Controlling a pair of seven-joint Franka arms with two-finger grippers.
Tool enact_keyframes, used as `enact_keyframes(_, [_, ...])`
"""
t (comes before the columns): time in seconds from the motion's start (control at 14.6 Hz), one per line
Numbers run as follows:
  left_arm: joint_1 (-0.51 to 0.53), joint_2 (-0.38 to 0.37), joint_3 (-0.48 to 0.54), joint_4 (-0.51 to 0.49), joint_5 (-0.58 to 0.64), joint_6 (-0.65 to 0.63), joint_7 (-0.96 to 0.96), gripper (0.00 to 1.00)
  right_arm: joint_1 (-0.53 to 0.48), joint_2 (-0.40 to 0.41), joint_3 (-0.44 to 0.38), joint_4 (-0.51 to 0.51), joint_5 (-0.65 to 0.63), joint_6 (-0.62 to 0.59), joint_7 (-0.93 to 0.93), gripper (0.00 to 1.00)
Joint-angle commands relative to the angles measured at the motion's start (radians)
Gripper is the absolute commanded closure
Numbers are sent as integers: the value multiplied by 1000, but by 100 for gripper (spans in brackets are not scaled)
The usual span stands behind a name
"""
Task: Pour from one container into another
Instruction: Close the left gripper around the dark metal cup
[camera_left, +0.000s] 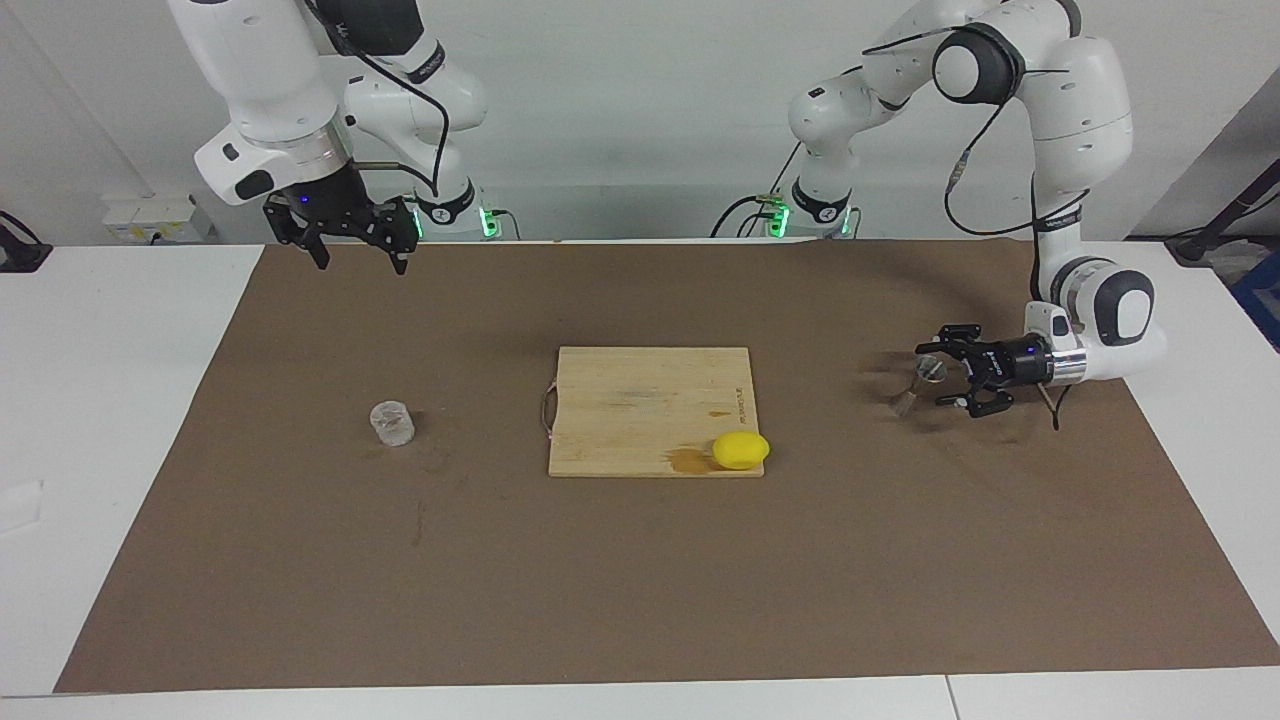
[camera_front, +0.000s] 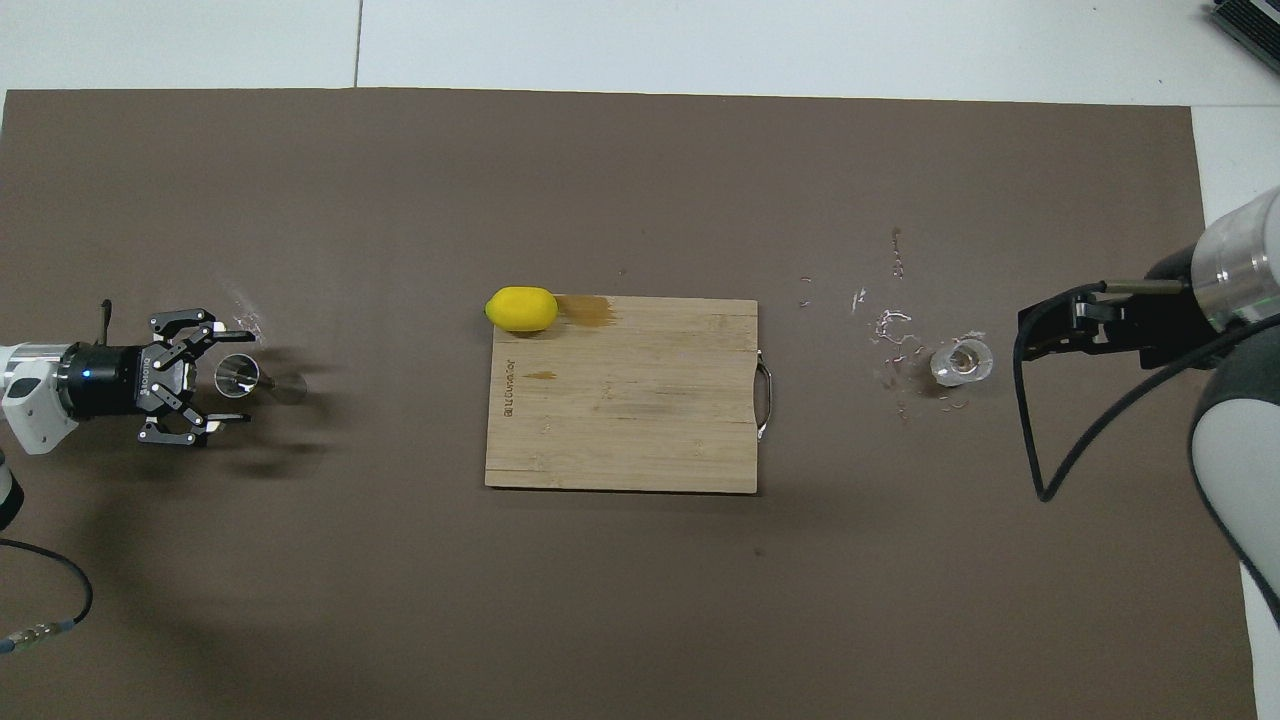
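Left gripper (camera_left: 933, 376) spread wide around the jigger (camera_left: 920, 383), not pinching it.
Jigger stands at the left arm's end of the mat; glass cup (camera_left: 392, 422) sits at the right arm's end (contents unclear), right gripper (camera_left: 355, 250) spread, waiting up high.

A yellow lemon (camera_left: 741, 450) rests on a wooden cutting board (camera_left: 640, 405) on the brown mat (camera_left: 640, 580).

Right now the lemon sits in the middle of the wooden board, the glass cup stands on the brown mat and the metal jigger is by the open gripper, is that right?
Not quite: the lemon sits at a corner of the wooden board, overhanging its edge, as the overhead view shows. The glass cup does stand on the brown mat, and the metal jigger is by the open left gripper.
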Motion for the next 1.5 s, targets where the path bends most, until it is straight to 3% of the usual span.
enact_keyframes(0.0, [2, -11, 8, -15, -24, 8, 22, 14, -12, -20, 3, -22, 10, 12, -18, 0])
enact_keyframes(0.48, [-8, -13, 8, -17, -71, -6, 19, 23, -14, -20, 5, -22, 10, 12, -18, 0])
enact_keyframes(0.75, [-7, -13, 8, -18, -71, -6, 19, 46, -14, -20, 3, -22, 10, 12, -18, 0])
enact_keyframes(0.96, [-7, -11, 10, -20, -71, 0, 17, 72, -14, -20, 3, -22, 10, 12, -18, 0])
enact_keyframes(1.16, [-10, -13, 10, -15, -70, 3, 9, 78, -14, -20, 3, -22, 10, 12, -18, 0])
enact_keyframes(1.43, [-45, -11, -1, -7, -103, 2, -39, 78, -14, -20, 3, -22, 10, 12, -18, 0])
